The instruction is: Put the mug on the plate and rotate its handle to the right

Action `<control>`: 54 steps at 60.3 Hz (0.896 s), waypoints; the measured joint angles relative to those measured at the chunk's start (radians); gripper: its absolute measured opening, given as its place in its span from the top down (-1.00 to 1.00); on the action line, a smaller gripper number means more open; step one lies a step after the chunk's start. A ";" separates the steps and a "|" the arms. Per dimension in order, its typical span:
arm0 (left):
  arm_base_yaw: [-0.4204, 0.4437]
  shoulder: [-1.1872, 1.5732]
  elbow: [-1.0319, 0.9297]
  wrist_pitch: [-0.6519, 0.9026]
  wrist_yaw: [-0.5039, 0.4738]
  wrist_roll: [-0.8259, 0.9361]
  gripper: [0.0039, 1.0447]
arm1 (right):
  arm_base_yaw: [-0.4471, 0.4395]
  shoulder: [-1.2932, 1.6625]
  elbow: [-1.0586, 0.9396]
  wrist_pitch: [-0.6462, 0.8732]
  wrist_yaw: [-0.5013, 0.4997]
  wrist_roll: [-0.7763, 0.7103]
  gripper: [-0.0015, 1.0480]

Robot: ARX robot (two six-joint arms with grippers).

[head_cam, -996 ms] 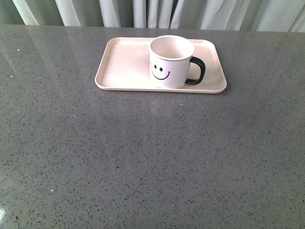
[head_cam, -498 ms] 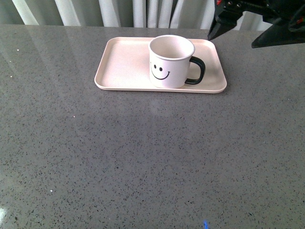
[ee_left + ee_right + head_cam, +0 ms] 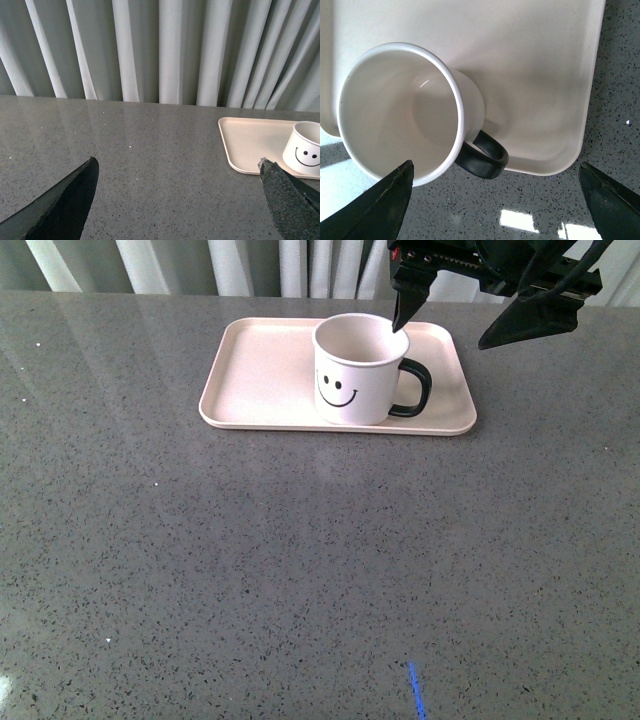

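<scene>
While the white ceramic mug (image 3: 360, 370) stands upright on the pale pink plate (image 3: 260, 380), its glossy black loop handle (image 3: 415, 388) points to the robot's right. The right gripper (image 3: 443, 332) hangs above the mug's handle side, jaws spread wide and empty. It is the nearer arm. The left gripper (image 3: 177, 162), also spread and empty, sits well off to the left over the speckled grey desk (image 3: 300, 570). The plate is flat, rectangular and round-cornered with a low rim. The smooth, cylindrical mug bears a black smiley.
</scene>
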 joint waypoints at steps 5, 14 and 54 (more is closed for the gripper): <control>0.000 0.000 0.000 0.000 0.000 0.000 -0.83 | 0.004 0.023 0.033 -0.022 0.008 0.000 -0.82; 0.000 0.000 0.000 0.000 0.000 0.000 -0.83 | 0.013 0.052 0.069 -0.047 0.020 0.000 -0.82; 0.000 0.000 0.000 0.000 0.000 0.000 -0.83 | 0.030 0.061 0.074 -0.078 0.046 -0.004 -0.82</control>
